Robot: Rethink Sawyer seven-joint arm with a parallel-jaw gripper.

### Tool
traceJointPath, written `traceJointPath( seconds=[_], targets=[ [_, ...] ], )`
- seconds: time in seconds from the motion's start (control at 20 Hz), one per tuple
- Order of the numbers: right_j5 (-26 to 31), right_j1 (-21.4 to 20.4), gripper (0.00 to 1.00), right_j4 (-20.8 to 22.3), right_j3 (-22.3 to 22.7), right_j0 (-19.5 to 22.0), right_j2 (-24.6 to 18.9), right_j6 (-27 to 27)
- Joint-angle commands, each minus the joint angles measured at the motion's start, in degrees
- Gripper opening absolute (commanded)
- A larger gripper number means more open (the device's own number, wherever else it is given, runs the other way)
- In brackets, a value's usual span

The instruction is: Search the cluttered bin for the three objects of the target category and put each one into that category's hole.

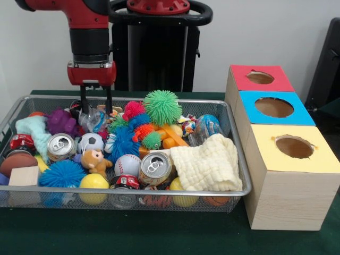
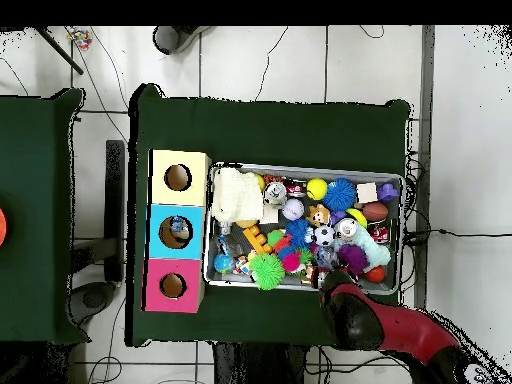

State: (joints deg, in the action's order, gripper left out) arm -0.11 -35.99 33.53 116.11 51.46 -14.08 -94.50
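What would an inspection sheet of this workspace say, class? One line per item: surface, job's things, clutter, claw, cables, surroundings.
Surface: green table cover, bare in front of the basket.
Job's things: wire basket full; clear bottle between the claw's fingers at the far side; red-topped hole looks empty.
Clutter: two cans, spiky green ball, cream cloth, balls and toys; something lies in the blue-topped hole.
Claw: claw open, lowered around the bottle.
Cables: several cables on the floor.
Surroundings: white floor, second green table beside.

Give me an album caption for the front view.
Red robot arm's gripper dips into a toy-crammed wire bin beside three colour-topped boxes.
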Motion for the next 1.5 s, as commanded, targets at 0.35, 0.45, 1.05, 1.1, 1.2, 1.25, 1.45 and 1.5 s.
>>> traceJointPath(
  seconds=[0.35, 0.45, 1.05, 1.1, 1.2, 1.25, 1.45, 1.5],
  targets=[
    [1.7, 2.5, 0.0, 4.9, -3.0, 0.3, -1.2, -2.2],
    [0.9, 2.5, 0.0, 4.4, -2.8, -0.3, -0.3, -3.6],
    [2.9, 1.4, 0.0, 3.4, -2.8, 1.1, -2.0, -3.0],
    [3.2, 1.2, 0.0, 3.3, -2.8, 1.3, -2.3, -2.9],
    [3.9, 0.6, 0.0, 3.1, -2.5, 1.7, -2.9, -2.6],
    [4.6, 0.0, 0.0, 2.8, -2.3, 2.3, -3.7, -2.2],
    [7.2, -3.9, 0.0, 1.8, 0.2, 4.8, -6.5, -0.9],
    [8.1, -5.3, 0.0, 1.4, 1.1, 5.8, -7.4, -0.5]
  ],
)
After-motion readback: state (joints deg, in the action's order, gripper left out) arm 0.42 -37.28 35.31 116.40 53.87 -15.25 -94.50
